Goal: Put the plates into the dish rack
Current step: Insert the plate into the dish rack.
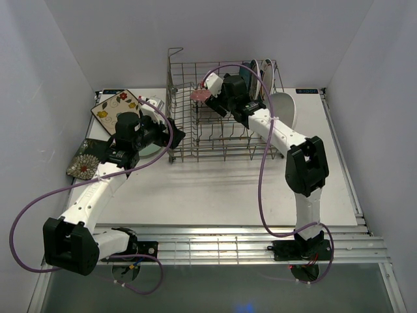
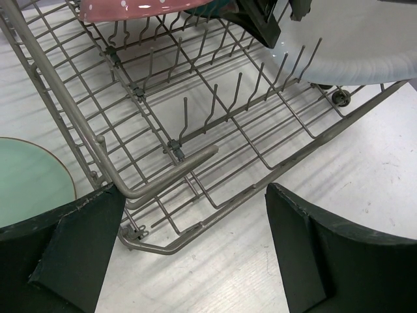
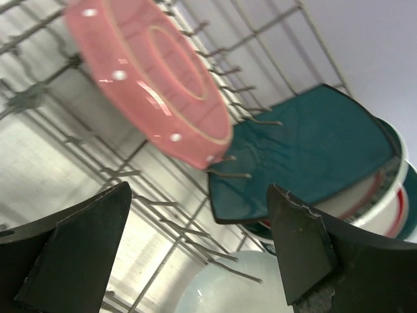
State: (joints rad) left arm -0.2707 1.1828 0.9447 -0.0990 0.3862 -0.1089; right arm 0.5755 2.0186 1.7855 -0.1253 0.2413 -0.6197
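The grey wire dish rack (image 1: 221, 140) stands at the table's back middle. A pink dotted plate (image 1: 199, 95) leans tilted on tines at its back left, large in the right wrist view (image 3: 150, 72). A dark teal square plate (image 3: 306, 150) and teal-and-red-rimmed round plates (image 3: 384, 195) stand at the rack's back right (image 1: 255, 70). My right gripper (image 1: 212, 99) is open and empty inside the rack, just right of the pink plate. My left gripper (image 1: 174, 135) is open and empty at the rack's front left corner (image 2: 163, 189), with the mint plate (image 2: 29, 179) beside it.
A white oval plate (image 1: 285, 111) is at the rack's right side; I cannot tell if it is inside. A cream floral square plate (image 1: 117, 106) and a dark floral square plate (image 1: 85, 163) lie at the left. White walls stand on three sides.
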